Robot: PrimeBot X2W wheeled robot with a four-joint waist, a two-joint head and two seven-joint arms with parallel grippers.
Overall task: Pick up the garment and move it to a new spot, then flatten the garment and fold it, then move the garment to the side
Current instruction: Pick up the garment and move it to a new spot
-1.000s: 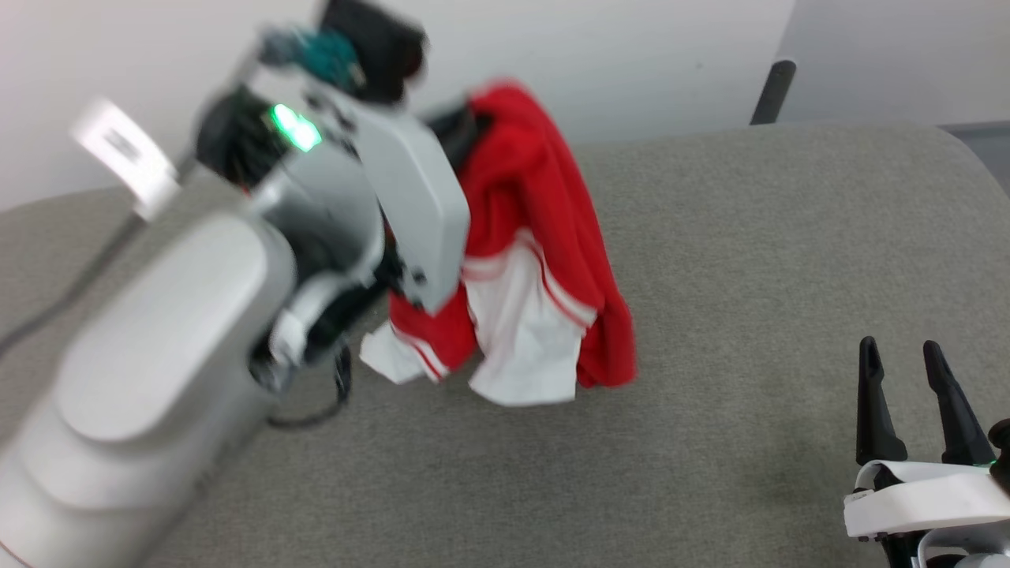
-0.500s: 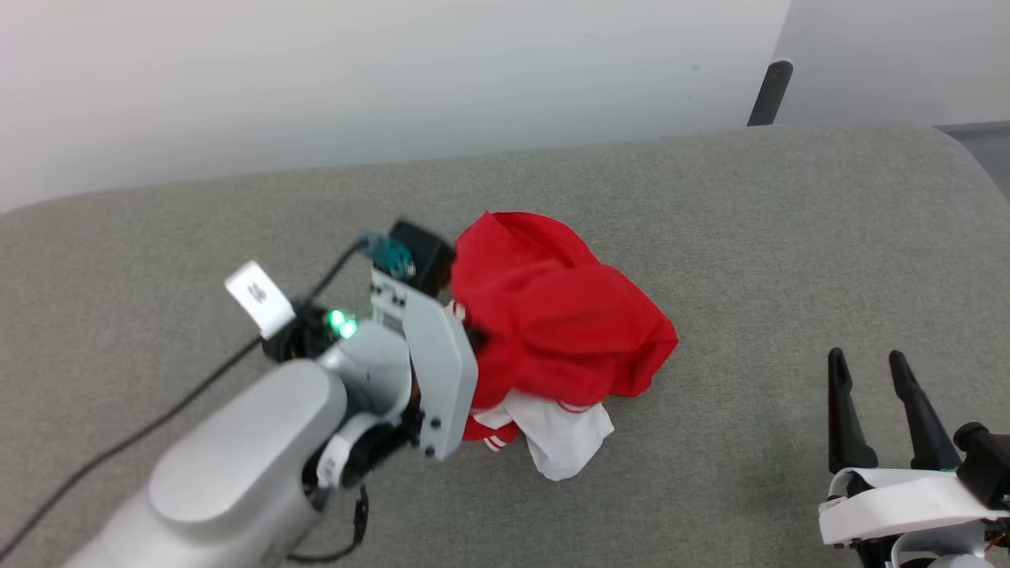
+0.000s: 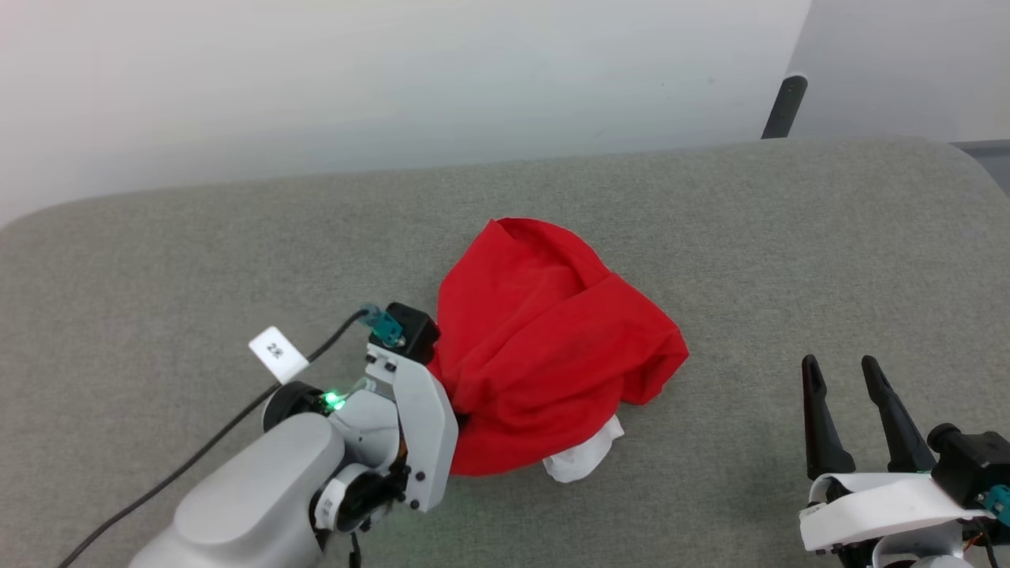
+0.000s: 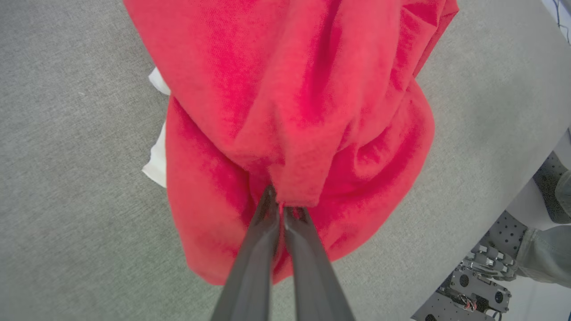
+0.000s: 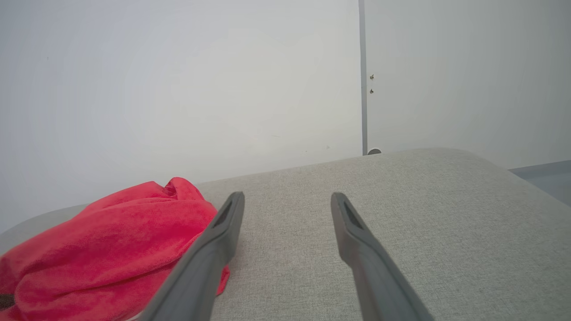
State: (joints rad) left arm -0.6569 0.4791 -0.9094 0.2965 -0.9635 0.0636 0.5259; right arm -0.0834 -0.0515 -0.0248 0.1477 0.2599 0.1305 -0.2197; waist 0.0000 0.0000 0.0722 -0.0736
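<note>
The garment (image 3: 544,355) lies bunched in a red heap on the grey table (image 3: 750,237), a bit of white sleeve (image 3: 584,457) poking out at its near edge. In the left wrist view my left gripper (image 4: 281,208) is shut on a fold of the garment (image 4: 290,111), its dark fingers pinching the red cloth. In the head view that arm's pale wrist sits against the heap's left side. My right gripper (image 3: 840,375) stands open at the lower right, apart from the cloth, nothing between its fingers. The right wrist view shows the garment (image 5: 111,249) left of the open right gripper (image 5: 287,200).
A white wall rises behind the table's rounded far edge. A dark post (image 3: 783,106) stands at the far right. A black cable (image 3: 197,450) with a white tag (image 3: 278,355) trails from my left wrist. A person's leg (image 4: 548,258) and a perforated base show past the table edge.
My left arm has come down and toward me with the garment, which hung in the air a second ago and now rests heaped on the table. The right gripper stays open.
</note>
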